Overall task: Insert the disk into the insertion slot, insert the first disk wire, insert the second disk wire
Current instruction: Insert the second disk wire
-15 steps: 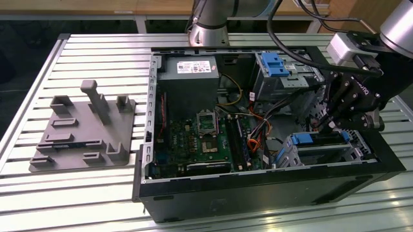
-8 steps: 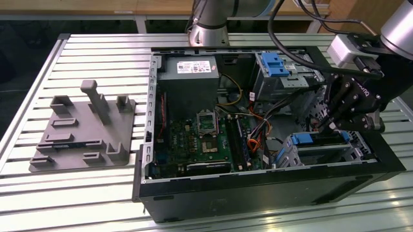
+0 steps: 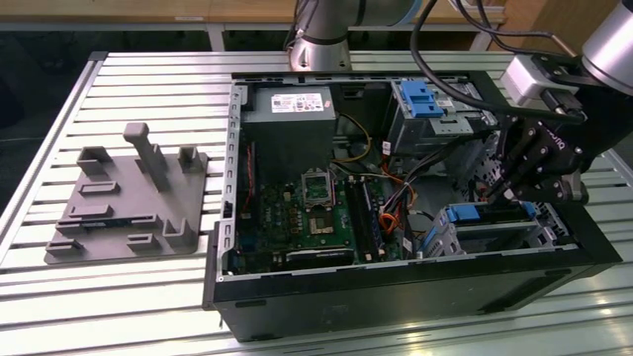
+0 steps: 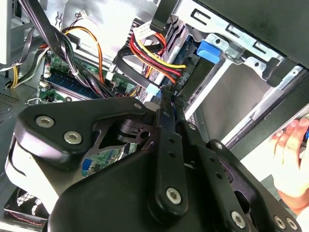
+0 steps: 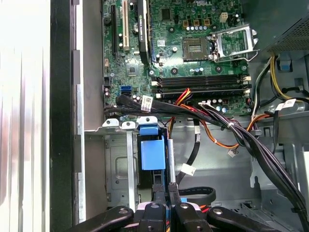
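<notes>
One gripper (image 3: 499, 194), fingers closed thin together on what appears to be a wire plug, presumably to seat it at the disk. Disk (image 3: 487, 213): blue-framed, already lying in the insertion slot (image 3: 445, 236) at the exterior view's near right of the open computer case (image 3: 396, 285). Arm: reaches down from the far right, wrist tilted toward the slot. Case rests on slatted counter (image 3: 148, 289).

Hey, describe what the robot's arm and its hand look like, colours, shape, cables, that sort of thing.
The arm has silver-grey tubular segments with a blue-ringed joint cap. Black cables loop along it toward the wrist, where a small silver-grey box sits. The hand is matte black, built of flat linkage plates with silver screws, narrowing to two slim black fingers.
</notes>
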Controlling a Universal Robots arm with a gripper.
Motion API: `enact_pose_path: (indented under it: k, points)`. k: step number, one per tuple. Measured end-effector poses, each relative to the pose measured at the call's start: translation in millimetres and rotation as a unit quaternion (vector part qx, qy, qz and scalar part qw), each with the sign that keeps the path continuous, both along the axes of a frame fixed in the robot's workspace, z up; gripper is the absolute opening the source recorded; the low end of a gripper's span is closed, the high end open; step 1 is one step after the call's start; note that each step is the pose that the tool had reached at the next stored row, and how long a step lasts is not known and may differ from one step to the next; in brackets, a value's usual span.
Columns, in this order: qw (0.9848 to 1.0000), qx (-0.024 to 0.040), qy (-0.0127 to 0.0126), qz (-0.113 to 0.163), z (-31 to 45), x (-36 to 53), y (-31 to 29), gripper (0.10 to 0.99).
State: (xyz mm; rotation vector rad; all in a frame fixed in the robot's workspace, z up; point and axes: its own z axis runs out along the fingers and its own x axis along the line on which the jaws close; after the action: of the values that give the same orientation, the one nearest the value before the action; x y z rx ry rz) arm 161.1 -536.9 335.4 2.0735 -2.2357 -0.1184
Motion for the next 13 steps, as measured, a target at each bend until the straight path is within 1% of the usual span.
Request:
enact_pose_path:
  k: [13]
  points:
    - [1.0, 0.0, 0.0, 0.0, -2.2, 0.6, 0.0, 0.145]
